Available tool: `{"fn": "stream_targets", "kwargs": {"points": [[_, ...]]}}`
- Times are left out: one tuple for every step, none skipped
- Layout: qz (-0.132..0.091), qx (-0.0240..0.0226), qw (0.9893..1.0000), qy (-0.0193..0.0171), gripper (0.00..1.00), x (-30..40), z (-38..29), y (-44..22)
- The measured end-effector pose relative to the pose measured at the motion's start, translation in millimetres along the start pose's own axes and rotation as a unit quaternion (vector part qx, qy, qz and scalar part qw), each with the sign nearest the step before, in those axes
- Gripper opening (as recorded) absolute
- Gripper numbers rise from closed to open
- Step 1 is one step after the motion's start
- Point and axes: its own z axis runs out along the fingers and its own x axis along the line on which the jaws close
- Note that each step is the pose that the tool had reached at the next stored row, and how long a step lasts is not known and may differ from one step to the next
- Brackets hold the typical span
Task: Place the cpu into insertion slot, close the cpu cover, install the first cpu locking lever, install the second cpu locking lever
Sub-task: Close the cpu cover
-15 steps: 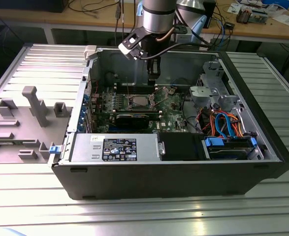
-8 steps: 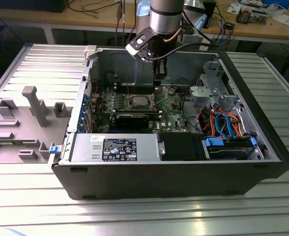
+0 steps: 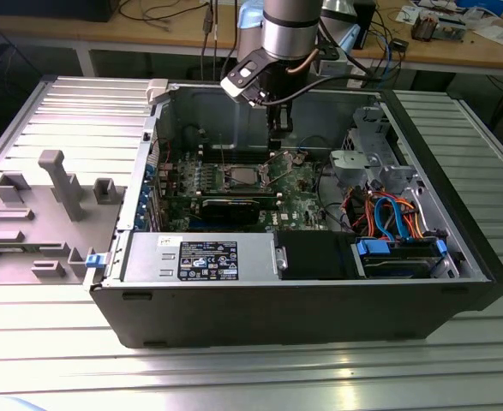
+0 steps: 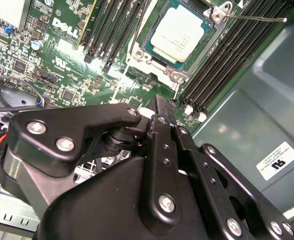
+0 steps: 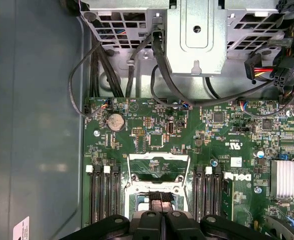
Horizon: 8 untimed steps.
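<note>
From my station I have the gripper (image 5: pixel 160 200) hanging over the motherboard (image 5: pixel 152 125) inside the open computer case (image 3: pixel 320 308), its fingers drawn together with nothing that I can see between them. In the exterior view it sits just above the far side of the socket area. The cpu (image 4: pixel 179 32) is already lying flat in the insertion slot (image 4: pixel 145 52) with its silvery face up and square to the border, so I judge the first step done. In the first wrist view the cpu cover (image 5: pixel 159 156) looks raised on its hinge, since green board shows through its window, though I cannot be sure of its angle. A thin wire locking lever (image 4: pixel 252 18) stands free beside the memory slots (image 4: pixel 222 55), not latched as far as I can tell. I would treat the chip as light, stiff and fragile, best left alone now that it is seated. If it had to be handled, I would take it only by its opposite edges. The cover I take to be thin, rigid sheet metal that swings easily, so the plain bar of its free edge, away from the window, is the place to bear on it. The lever looks springy and smooth, likely to slip off a closed fingertip, and I would want contact near its bent end.
</note>
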Motion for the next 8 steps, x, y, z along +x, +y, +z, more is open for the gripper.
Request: {"fn": "stream_targets", "kwargs": {"points": [[0.000,0.0000,1.0000,0.0000,0.11,0.0,0.0,0.0],[0.000,0.0000,1.0000,0.0000,0.11,0.0,0.0,0.0],[0.000,0.0000,1.0000,0.0000,0.11,0.0,0.0,0.0],[0.000,0.0000,1.0000,0.0000,0.11,0.0,0.0,0.0],[-0.001,0.0000,1.0000,0.0000,0.11,0.0,0.0,0.0],[-0.001,0.0000,1.0000,0.0000,0.11,0.0,0.0,0.0],[-0.001,0.0000,1.0000,0.0000,0.11,0.0,0.0,0.0],[-0.001,0.0000,1.0000,0.0000,0.11,0.0,0.0,0.0]]}}
